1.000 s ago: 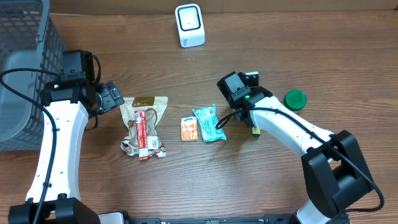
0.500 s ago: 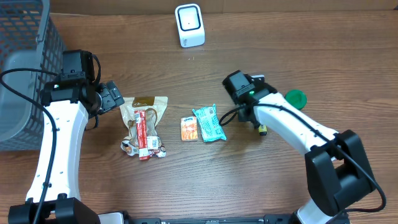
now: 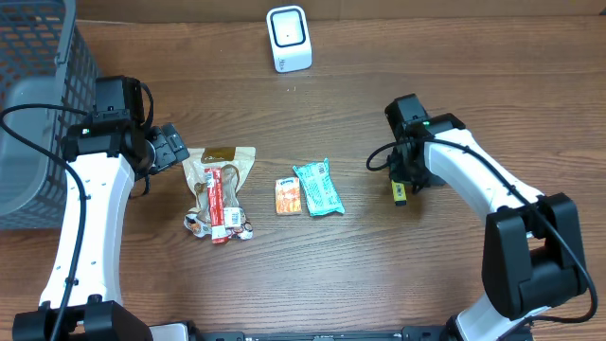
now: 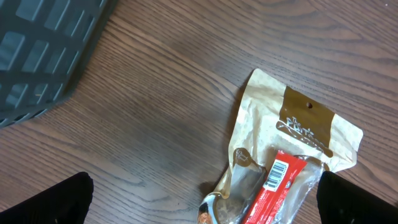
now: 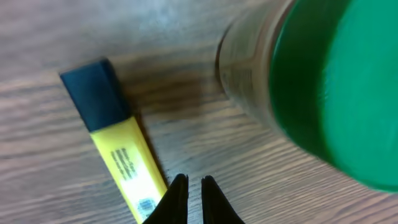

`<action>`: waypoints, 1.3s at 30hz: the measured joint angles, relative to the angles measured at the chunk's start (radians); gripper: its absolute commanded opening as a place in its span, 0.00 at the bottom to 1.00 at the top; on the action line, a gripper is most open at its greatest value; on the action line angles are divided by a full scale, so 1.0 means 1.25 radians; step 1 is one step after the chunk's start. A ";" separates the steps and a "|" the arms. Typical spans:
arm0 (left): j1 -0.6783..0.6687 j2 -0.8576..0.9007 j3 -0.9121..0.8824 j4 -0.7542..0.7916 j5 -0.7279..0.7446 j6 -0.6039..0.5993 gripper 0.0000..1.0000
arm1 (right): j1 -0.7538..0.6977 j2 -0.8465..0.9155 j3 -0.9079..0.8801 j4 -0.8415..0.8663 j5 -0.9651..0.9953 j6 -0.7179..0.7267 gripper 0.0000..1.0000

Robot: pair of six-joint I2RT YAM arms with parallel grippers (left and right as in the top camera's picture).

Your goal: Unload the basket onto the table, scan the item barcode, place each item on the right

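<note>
On the wooden surface (image 3: 454,76), the yellow highlighter (image 5: 127,162) is seen lying flat near a green-lidded jar (image 5: 329,87). Just beside it, the right pincer (image 5: 194,186) is closed and empty. The left pincer (image 4: 205,199) is spread wide over a snack pouch (image 4: 292,137).

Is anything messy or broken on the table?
Nothing looks spilled or broken. The only odd bit: the red bar lies on top of the tan pouch, while the orange packet and teal packet lie flat side by side.

Yellow marker (image 5: 127,165), poss. navy cap (image 5: 93,93), green lid (image 5: 336,87), teal pkt (image 3: 318,189)
</note>
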 measured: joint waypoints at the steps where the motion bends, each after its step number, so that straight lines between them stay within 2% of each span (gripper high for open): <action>1: 0.000 0.000 0.000 0.000 0.000 0.000 1.00 | 0.000 0.000 -0.012 0.007 -0.004 0.000 0.09; 9: 0.000 0.000 0.000 0.000 0.000 0.000 1.00 | 0.000 0.000 -0.119 0.112 -0.086 0.000 0.10; 15: 0.000 0.000 0.000 0.000 0.000 0.000 1.00 | 0.000 -0.002 -0.121 0.150 -0.300 0.001 0.16; 17: 0.000 0.000 0.000 0.000 0.000 0.000 1.00 | 0.002 -0.002 -0.127 0.197 -0.384 0.002 0.22; 21: 0.000 0.000 0.000 0.000 0.000 0.000 1.00 | 0.016 -0.001 -0.130 0.318 -0.472 0.002 0.28; 26: 0.000 0.000 0.000 0.000 0.000 0.000 1.00 | 0.033 -0.001 -0.130 0.416 -0.504 0.000 0.29; 31: 0.000 0.000 0.000 0.000 0.000 0.000 1.00 | 0.033 -0.001 -0.130 0.360 -0.522 0.001 0.28; 33: 0.000 0.000 0.000 0.000 0.000 0.000 1.00 | 0.026 -0.001 -0.130 0.324 -0.527 -0.001 0.24; 35: 0.000 0.000 0.000 0.000 0.000 0.000 1.00 | 0.009 0.000 -0.124 0.285 -0.530 -0.004 0.20; 39: 0.000 0.000 0.000 0.000 0.000 0.000 1.00 | -0.042 0.000 -0.098 0.200 -0.531 -0.007 0.20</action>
